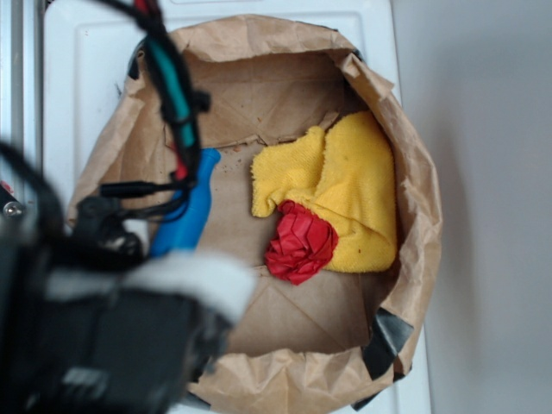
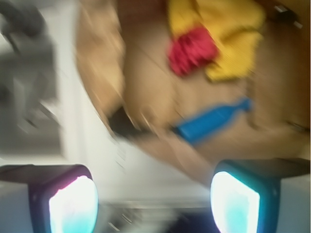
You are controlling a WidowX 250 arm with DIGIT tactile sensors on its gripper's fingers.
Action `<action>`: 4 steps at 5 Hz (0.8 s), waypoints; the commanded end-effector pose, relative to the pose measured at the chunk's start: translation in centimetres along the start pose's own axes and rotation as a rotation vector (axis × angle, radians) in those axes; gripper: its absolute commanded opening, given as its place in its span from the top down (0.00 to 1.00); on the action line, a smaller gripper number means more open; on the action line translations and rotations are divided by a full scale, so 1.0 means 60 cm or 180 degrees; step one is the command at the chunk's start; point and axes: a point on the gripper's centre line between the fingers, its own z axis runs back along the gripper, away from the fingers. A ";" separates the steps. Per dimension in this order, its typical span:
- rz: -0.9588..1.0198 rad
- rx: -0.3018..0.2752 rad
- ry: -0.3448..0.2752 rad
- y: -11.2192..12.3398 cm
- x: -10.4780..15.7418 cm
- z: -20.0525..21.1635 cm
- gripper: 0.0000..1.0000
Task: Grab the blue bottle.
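Blue bottle (image 1: 191,211) lies flat inside the brown paper bag (image 1: 414,181), on the bag floor near its left wall in ext. view, partly hidden behind arm cables (image 1: 172,95). Red ball (image 1: 298,243) sits just right of the bottle, touching the yellow cloth (image 1: 349,194). Gripper (image 2: 154,201) w/ jaws wide apart, nothing between them; in wrist view it's above the bag rim, bottle (image 2: 214,120) well clear of the fingers (image 2: 73,204). Wrist pic blurry.
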 end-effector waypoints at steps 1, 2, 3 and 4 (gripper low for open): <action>0.0728 0.0154 -0.0204 0.071 0.041 -0.044 0.00; 0.0887 0.0384 -0.0082 0.104 0.033 -0.068 0.00; 0.0887 0.0384 -0.0082 0.104 0.033 -0.068 0.00; 0.0887 0.0384 -0.0082 0.104 0.033 -0.068 0.00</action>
